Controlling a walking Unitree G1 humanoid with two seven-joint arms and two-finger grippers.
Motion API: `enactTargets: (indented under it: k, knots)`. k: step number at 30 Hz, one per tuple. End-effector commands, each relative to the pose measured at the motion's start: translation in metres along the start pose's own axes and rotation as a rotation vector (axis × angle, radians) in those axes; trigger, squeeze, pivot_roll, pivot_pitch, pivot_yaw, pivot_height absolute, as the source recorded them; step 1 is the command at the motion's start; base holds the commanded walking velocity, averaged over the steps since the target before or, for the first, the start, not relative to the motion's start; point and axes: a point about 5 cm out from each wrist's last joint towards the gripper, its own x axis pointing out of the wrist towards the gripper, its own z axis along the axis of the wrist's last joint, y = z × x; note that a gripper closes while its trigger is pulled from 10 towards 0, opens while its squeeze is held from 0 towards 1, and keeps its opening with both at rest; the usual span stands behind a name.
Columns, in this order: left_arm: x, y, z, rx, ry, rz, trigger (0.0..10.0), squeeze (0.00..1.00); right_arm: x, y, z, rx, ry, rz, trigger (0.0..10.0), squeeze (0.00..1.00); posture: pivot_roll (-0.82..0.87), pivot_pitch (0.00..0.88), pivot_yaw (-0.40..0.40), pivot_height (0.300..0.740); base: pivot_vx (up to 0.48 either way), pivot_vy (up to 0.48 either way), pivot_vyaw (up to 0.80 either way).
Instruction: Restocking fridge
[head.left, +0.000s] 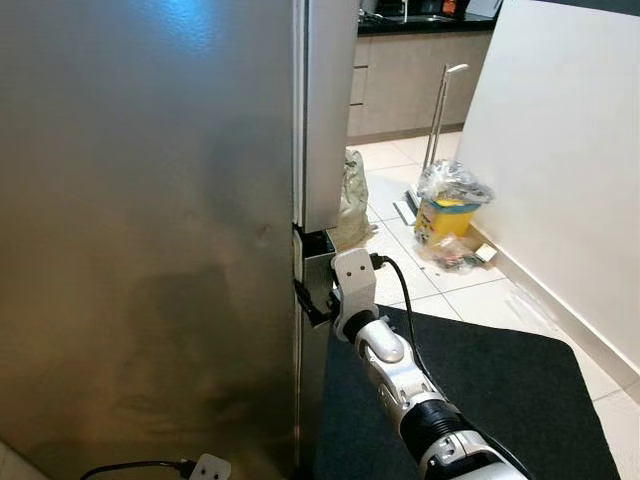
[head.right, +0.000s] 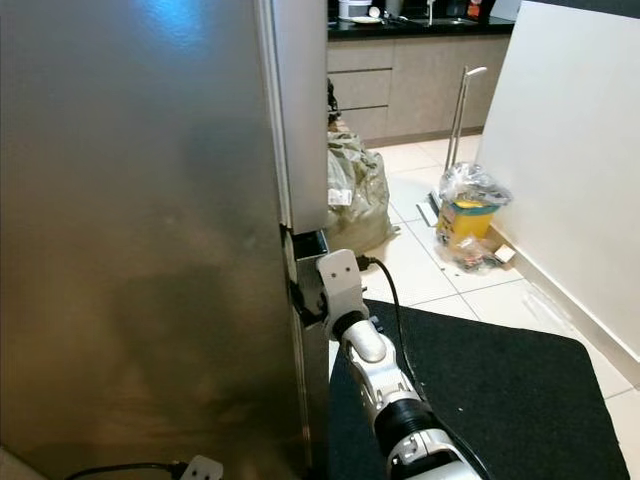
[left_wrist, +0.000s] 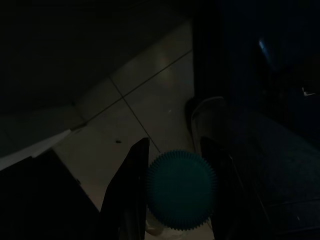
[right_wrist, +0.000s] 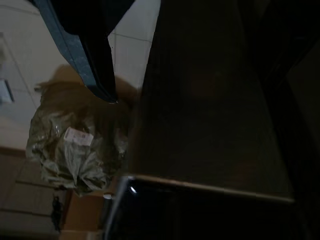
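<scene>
1. Right gripper reaches the right edge of the fridge, at the dark gap between the upper door and the lower one; one of its black fingers reaches the upright seam below that gap, and how far apart they stand cannot be told.
2. Right arm, silver with a black cable running along it, extends from the lower right up to that edge.
3. Fridge doors are shut; the brushed-steel side takes up the left half of both eye views.
4. Left gripper appears in the dim left wrist view, its two fingers closed against the sides of a teal ridged lid, above pale floor tiles.
5. Right wrist view shows one dark finger beside the brown side wall of the fridge, with a crumpled plastic bag on the tiles beyond.
6. Black mat lies on the tiled floor just right of the fridge, under the right arm.
7. Yellow container wrapped in clear plastic stands near the white wall, beside an upright metal-handled tool.
8. Kitchen cabinets with a dark countertop close the background.
</scene>
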Motion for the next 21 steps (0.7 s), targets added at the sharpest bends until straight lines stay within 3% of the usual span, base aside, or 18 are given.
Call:
enactTargets:
  k: [1, 21]
  knots:
    - [-0.001, -0.007, -0.011, 0.011, 0.043, -0.023, 10.0, 0.0, -0.003, -0.018, -0.011, -0.019, 0.106, -0.082, 10.0, 0.0, -0.08, 0.0, -0.041, 0.74, 0.0, 0.0, 0.0]
    - [-0.001, -0.007, -0.011, 0.024, 0.045, -0.027, 10.0, 0.0, -0.008, -0.001, -0.022, -0.01, 0.178, 0.065, 10.0, 0.0, -0.08, 0.0, -0.041, 0.74, 0.0, 0.0, 0.0]
